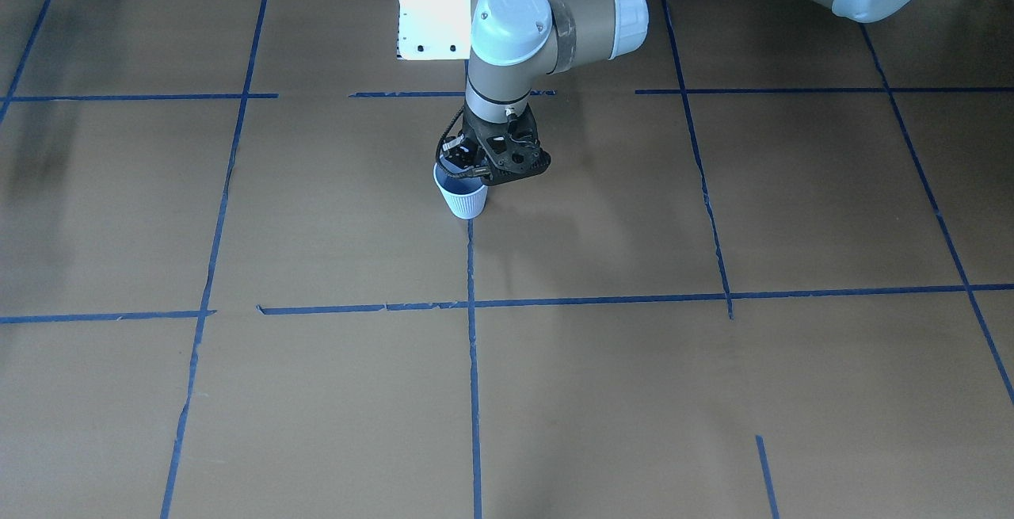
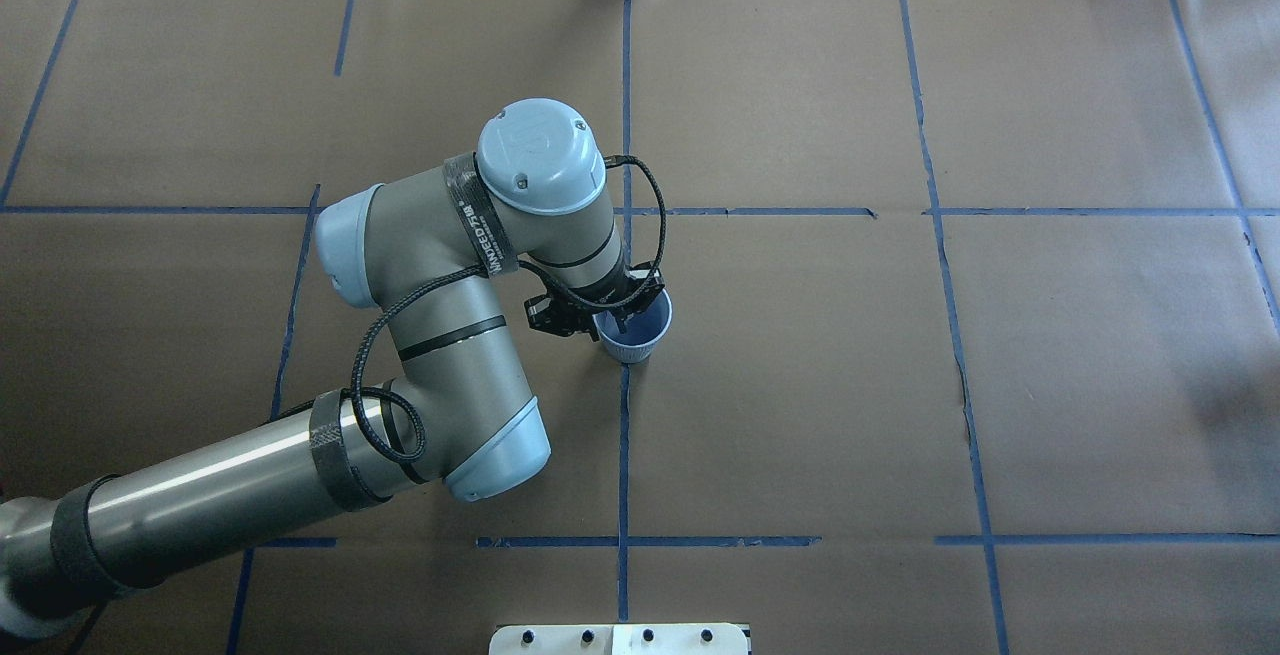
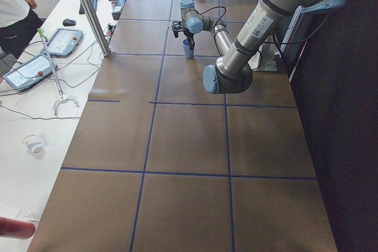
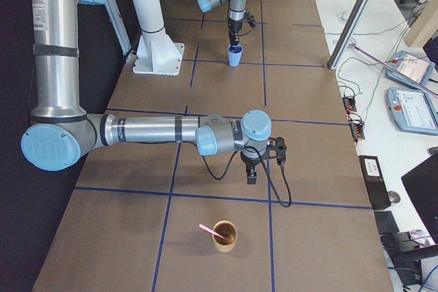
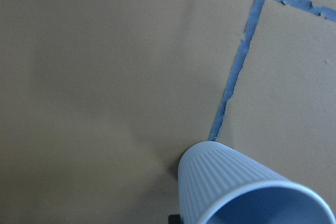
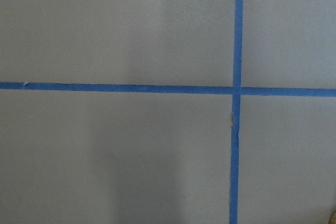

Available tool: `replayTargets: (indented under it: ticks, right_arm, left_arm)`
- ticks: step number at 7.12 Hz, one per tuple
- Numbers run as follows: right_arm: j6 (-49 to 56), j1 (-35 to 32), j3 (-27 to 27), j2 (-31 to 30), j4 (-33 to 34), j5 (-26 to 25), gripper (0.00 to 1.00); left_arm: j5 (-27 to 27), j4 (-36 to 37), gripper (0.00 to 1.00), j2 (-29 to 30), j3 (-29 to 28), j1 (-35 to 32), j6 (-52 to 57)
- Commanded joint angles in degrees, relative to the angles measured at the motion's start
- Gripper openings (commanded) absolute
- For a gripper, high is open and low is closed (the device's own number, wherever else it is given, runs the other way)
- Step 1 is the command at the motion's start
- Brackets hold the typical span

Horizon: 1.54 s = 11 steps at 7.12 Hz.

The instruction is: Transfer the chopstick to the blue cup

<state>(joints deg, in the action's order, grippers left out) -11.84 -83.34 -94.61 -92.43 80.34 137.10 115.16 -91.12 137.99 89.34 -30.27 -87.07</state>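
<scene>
The blue cup (image 2: pixel 640 340) (image 1: pixel 465 200) stands upright on the brown table near its middle, on a blue tape line. My left gripper (image 2: pixel 615 318) (image 1: pixel 467 174) hangs over the cup's rim on the robot's side and is just opening at that rim. The left wrist view shows the ribbed cup (image 5: pixel 231 182) at the bottom edge. The pinkish chopstick (image 4: pixel 206 228) leans out of a brown cup (image 4: pixel 224 236) at the table's right end. My right gripper (image 4: pixel 253 169) hovers a little way from that brown cup, and it is open.
The white base plate (image 2: pixel 620 638) sits at the table's robot-side edge. Blue tape lines (image 6: pixel 237 90) cross the table. A side bench holds tablets (image 3: pixel 62 41), cables and a small paper cup (image 3: pixel 33 143), and a person (image 3: pixel 15 10) stands beside it.
</scene>
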Motion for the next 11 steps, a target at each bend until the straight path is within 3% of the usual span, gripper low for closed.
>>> replayTargets:
  ticks: [1, 3, 5, 7, 8, 10, 11]
  right_arm:
    - [0.15, -0.07, -1.7, -2.65, -0.01, -4.95, 1.0]
    - [1.29, -3.04, -0.93, -5.65, 0.07, -5.17, 1.0]
    - [12.21, -10.32, 0.99, -6.8, 2.78, -5.52, 0.99]
    - [14.47, -12.89, 4.06, -6.8, 4.73, -6.66, 0.98]
    - [14.65, -13.69, 6.61, -7.24, 4.21, -6.84, 0.92]
    - [14.91, -14.84, 6.55, -8.72, 4.21, -8.33, 0.91]
    - [14.83, -15.71, 5.68, -9.87, 4.12, -8.94, 0.83]
  left_arm:
    - [-0.9, -0.56, 1.0, -0.96, 6.34, -2.75, -0.46]
    - [-0.81, -0.38, 1.0, -6.31, 14.17, -6.45, -0.38]
    - [-0.81, -0.81, 1.0, -8.43, 14.37, -7.17, -0.29]
    - [-0.81, -0.73, 1.0, -8.44, 14.37, -7.08, -0.55]
    - [-0.81, -0.82, 1.0, -8.53, 14.29, -7.17, -0.55]
    - [-0.81, -0.82, 1.0, -8.53, 14.29, -7.08, -0.99]
    - [-0.81, -0.99, 1.0, -8.53, 14.2, -6.99, -2.3]
